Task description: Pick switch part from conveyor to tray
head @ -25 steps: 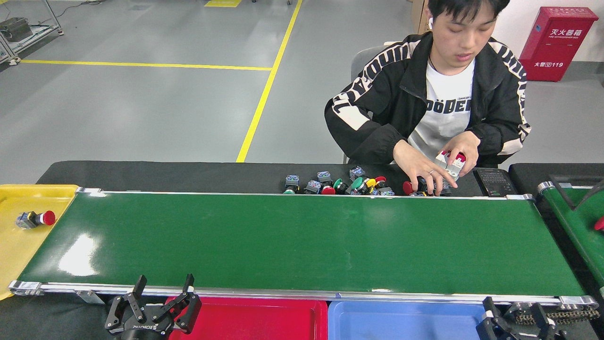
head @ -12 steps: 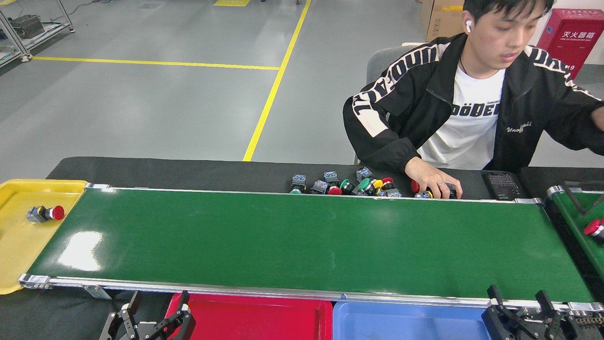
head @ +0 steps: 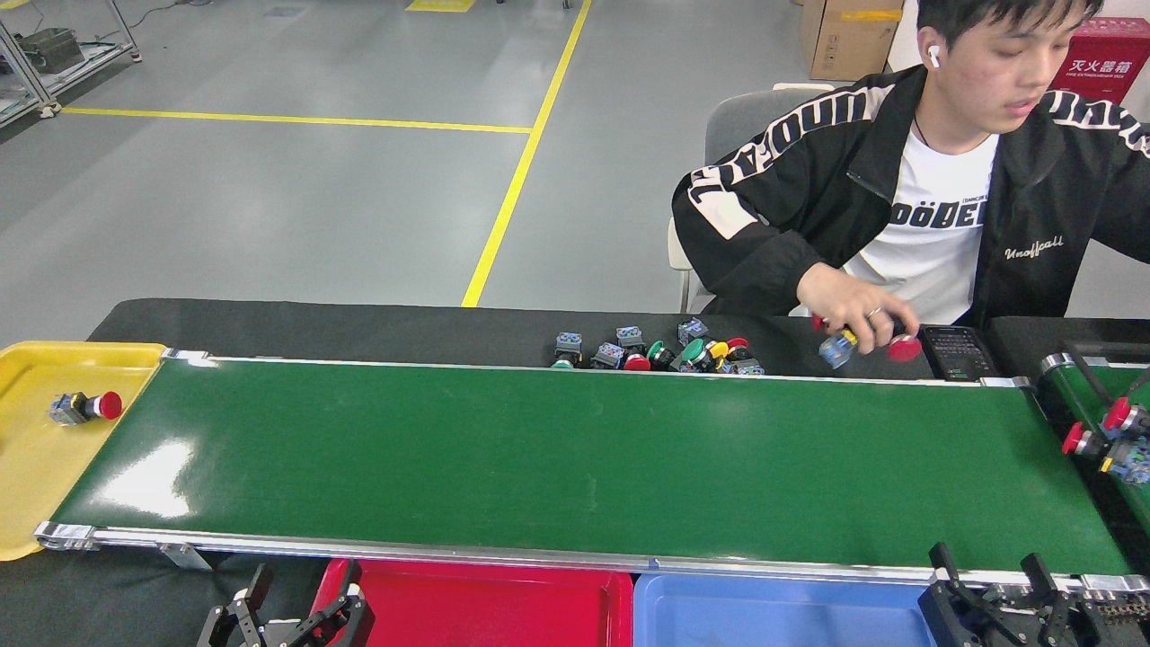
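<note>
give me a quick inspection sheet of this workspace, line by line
Surface: long green conveyor with silver rails; its belt is bare.
Job's things: one red-capped switch part lies in the yellow tray; red tray and blue tray show nothing inside; red-capped parts sit on the smaller green belt at right.
Clutter: pile of switch parts on the black table behind the conveyor; a dark keypad device.
Grippers: left tool open, low at the near edge; right tool open, empty.
Cables: a thin dark one on the floor at upper left, by the metal frame.
Surroundings: seated person's hand holds switch parts; grey floor with yellow lines; red cabinet.
</note>
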You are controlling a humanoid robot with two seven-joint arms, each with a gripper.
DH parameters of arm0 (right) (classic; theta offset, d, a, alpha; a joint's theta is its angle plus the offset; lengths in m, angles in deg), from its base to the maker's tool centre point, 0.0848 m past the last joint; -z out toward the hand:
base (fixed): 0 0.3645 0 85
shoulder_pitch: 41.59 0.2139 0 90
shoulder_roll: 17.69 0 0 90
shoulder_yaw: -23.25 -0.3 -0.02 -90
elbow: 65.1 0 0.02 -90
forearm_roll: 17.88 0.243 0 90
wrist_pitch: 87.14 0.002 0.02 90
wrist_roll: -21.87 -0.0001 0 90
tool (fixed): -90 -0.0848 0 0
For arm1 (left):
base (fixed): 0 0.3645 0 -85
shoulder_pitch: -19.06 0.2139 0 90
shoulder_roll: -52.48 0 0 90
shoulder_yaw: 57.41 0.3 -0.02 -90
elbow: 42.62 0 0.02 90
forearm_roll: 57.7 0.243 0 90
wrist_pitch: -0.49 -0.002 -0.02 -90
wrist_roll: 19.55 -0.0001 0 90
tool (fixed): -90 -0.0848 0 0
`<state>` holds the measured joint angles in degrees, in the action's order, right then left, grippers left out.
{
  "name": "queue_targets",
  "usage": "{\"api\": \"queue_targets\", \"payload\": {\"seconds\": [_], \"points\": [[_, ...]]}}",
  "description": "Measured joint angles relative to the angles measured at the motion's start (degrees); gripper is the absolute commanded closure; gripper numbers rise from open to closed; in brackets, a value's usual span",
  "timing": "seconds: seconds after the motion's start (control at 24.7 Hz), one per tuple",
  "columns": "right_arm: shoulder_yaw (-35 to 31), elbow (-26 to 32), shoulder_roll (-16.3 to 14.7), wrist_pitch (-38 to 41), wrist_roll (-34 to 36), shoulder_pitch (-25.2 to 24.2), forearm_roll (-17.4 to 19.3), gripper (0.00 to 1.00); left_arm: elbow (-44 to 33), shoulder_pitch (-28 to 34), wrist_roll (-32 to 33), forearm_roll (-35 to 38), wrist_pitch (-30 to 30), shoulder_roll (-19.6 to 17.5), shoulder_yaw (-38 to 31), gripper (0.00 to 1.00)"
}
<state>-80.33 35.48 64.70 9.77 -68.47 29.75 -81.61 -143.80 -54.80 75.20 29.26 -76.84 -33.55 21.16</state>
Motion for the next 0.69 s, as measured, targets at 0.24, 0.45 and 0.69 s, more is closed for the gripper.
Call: {"api": "queue_targets", "payload": {"seconds": [0.24,0.45,0.69], "points": [[0.00,0.00,0.00,0.05,-0.88,0.00,0.00,0.01,0.00,-0.01,0.09,0.00,-0.18,-0.12,-0.09,0.00],[0.00,-0.13,0.00,0.06,-1.68,0.69,0.00,0.01,0.00,-0.28,0.08,0.00,0.06,-0.69,-0.27,0.00],[-0.05,-4.36,0.00,-0.36,-4.59,5.46,-0.30,0.01,0.00,-0.30,0.01,0.00,0.17,-0.56,-0.24,0.00]]}}
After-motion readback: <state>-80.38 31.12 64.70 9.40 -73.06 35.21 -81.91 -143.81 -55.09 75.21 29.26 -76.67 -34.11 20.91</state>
